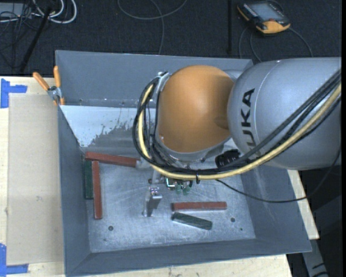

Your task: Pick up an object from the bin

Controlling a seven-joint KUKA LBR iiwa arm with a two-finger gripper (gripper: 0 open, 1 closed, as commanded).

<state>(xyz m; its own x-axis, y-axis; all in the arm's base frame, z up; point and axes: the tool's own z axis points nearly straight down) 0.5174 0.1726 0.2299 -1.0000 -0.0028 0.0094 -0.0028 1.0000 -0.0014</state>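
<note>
Jaws hang above the bin (72, 212) floor, their spread indiscernible. The nearest reddish-brown bar (199, 206) lies just to their view-right, long axis running toward them.

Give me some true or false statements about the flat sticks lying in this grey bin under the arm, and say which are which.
1. Five flat sticks lie in the grey metal bin. True.
2. Every stick is red-brown. False: two are dark green, the green stick by the left wall and the green stick near the front.
3. The green stick near the front lies close beside the short red-brown stick. True.
4. The long red-brown stick lies closer to the left wall than its green neighbour. False: the green one is closer to the wall.
5. The slanted red-brown stick lies crosswise at the far ends of that left pair. True.
</note>
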